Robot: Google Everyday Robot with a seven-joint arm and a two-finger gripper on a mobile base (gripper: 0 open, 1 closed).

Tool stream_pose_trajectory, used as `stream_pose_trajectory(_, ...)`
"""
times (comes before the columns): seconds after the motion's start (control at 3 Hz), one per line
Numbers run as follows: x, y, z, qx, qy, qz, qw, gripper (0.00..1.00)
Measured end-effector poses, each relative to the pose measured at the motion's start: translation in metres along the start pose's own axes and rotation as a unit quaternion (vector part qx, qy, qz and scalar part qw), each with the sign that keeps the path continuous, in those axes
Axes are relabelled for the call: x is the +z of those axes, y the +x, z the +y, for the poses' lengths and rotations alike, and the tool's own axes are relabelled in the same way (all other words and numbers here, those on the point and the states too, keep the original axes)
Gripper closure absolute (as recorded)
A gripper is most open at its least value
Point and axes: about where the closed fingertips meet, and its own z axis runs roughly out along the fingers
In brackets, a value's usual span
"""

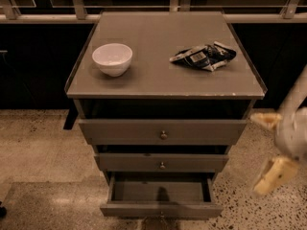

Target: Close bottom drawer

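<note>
Three grey drawers sit under the cabinet top (pixel 158 80) in the camera view. The bottom drawer (pixel 160 209) stands pulled well out toward the camera, its dark cavity showing behind the slim front panel. The gripper (pixel 272 147) hangs at the right edge, apart from the cabinet and about level with the middle drawer (pixel 161 163), its cream fingers (pixel 277 175) spread wide around nothing. By my reading the approach is in hand, with no contact yet. Next the gripper needs to get lower and in front of the panel, then push squarely inward.
</note>
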Motion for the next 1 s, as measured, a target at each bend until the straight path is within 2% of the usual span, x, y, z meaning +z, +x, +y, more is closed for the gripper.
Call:
stream_pose_trajectory(0.33, 0.102, 0.047, 0.024, 0.068, -0.041, -0.072, 0.9943, 0.00)
stream_pose_trajectory(0.67, 0.138, 0.066, 0.013, 0.096, -0.035, -0.086, 0.9910, 0.19)
stream_pose_trajectory(1.0, 0.138, 0.066, 0.013, 0.096, -0.035, -0.086, 0.9910, 0.42)
